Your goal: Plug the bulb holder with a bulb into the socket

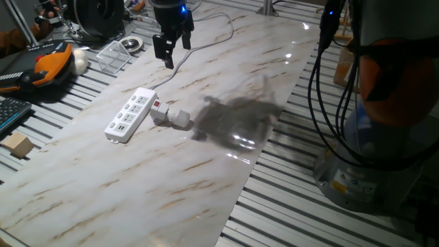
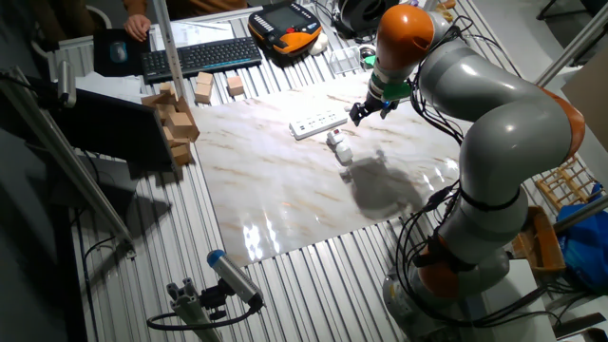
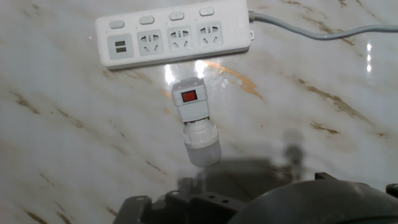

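Observation:
The socket, a long white power strip [image 1: 129,114], lies on the marble board with its pale cord running to the back. It also shows in the other fixed view [image 2: 318,123] and at the top of the hand view [image 3: 174,34]. The bulb holder [image 1: 164,112], white with a red spot, lies on its side beside the strip, unplugged; in the hand view [image 3: 189,102] its plug end points at the strip. The bulb [image 3: 203,147] forms its far end. My gripper [image 1: 176,49] hangs open and empty above the board, behind the holder and apart from it [image 2: 366,109].
An orange tool [image 1: 51,65], a white ball [image 1: 81,62] and a clear plastic box [image 1: 113,55] lie at the back left. A wooden block [image 1: 17,145] and a keyboard [image 1: 8,113] are at the left edge. The arm's base [image 1: 370,144] stands to the right.

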{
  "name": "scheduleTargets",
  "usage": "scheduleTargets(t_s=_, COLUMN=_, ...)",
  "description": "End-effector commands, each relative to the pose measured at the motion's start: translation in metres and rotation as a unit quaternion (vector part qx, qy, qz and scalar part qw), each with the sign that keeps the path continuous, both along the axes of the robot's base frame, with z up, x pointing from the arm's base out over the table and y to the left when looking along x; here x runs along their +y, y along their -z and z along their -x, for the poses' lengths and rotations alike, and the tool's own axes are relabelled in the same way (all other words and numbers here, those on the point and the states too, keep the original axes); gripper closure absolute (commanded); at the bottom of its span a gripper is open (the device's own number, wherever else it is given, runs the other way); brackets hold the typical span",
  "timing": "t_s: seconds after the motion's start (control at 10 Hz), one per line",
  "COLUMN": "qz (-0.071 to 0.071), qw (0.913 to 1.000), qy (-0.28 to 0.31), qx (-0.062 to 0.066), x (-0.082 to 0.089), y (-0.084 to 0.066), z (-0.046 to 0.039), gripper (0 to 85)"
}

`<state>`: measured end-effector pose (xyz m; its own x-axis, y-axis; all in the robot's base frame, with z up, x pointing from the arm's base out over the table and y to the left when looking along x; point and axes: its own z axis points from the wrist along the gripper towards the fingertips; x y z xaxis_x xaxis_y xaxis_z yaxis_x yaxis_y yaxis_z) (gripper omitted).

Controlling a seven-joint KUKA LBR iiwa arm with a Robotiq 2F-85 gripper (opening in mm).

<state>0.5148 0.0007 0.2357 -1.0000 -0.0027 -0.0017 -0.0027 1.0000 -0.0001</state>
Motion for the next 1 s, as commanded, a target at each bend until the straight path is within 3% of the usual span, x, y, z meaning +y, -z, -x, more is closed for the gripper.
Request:
scheduleTargets(t_s=0.0, qz=0.0, qw=1.0, qy=0.0, qx=0.0, x=0.0, y=0.0, z=-0.0001, gripper=85.0)
scheduleTargets(t_s=0.1, qz=-0.029, qw=0.9654, qy=-0.219, qx=0.139, x=0.0, y=-0.0002, z=-0.0001, gripper=85.0)
scheduleTargets(t_s=0.9, qz=-0.027, qw=0.9662, qy=-0.219, qx=0.134, x=0.0005, y=0.0003, z=0.0004, gripper=85.0)
